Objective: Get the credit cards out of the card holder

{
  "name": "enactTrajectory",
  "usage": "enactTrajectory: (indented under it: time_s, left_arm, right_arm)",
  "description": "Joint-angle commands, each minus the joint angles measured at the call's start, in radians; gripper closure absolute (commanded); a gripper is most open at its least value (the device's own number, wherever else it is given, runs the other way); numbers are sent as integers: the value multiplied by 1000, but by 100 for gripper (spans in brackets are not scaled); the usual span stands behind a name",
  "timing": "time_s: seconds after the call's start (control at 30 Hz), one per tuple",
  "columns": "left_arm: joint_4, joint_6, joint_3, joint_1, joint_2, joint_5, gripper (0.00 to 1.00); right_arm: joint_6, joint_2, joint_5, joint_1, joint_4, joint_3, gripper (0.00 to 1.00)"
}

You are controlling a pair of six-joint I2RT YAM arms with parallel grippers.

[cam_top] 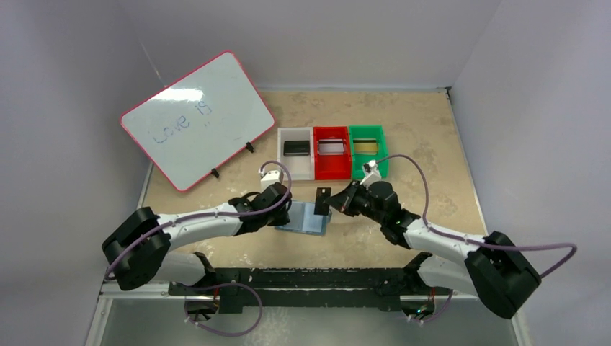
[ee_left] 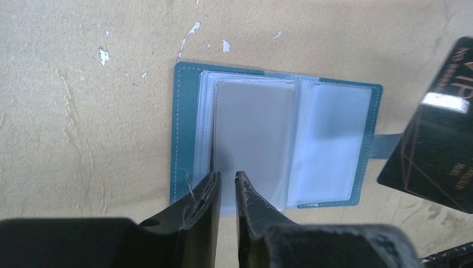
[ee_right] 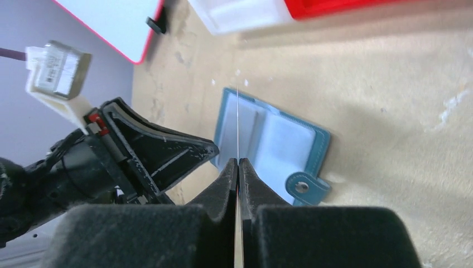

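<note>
Near the table's middle, the card holder (cam_top: 306, 217) lies open and flat. Our right gripper (ee_right: 238, 162) is pinched on a black credit card (ee_left: 438, 131), seen edge-on — held above the holder. Our left gripper (ee_left: 226, 181), jaws narrowly apart, is moving at the holder's left part. A thin pinch could let the card slip; if the left lifts, the holder may slide.

Tan table (cam_top: 432, 137), open card holder (cam_top: 304, 218), bins (cam_top: 332, 153), whiteboard (cam_top: 196, 119)

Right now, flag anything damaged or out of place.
Nothing on the task items. Only the tan tabletop looks worn: white chips beside the open slate-blue card holder. The black card sits pinched in the right fingers.
</note>
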Motion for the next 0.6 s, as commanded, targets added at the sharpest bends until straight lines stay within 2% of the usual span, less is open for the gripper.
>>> enactTrajectory:
  time_s: [0.0,0.17,0.3,0.37,0.47,0.57]
  left_arm:
    - [-31,12,71,0,-70,-48,82]
    - [-181,31,157,1,-117,-214,73]
    - [-318,41,216,12,-151,-369,59]
    - [-338,55,215,39,-183,-385,51]
    - [-365,80,212,145,-230,-342,46]
    - [-417,88,228,219,-285,-369,36]
  right_arm:
    - [-141,-104,75,-2,31,-10,100]
    - [-275,-179,100,-1,158,-50,100]
    - [-416,-201,83,1,188,-37,100]
    - [-471,-201,71,5,205,-27,100]
    - [-560,-195,58,22,221,-4,100]
    - [-641,-186,84,58,211,24,100]
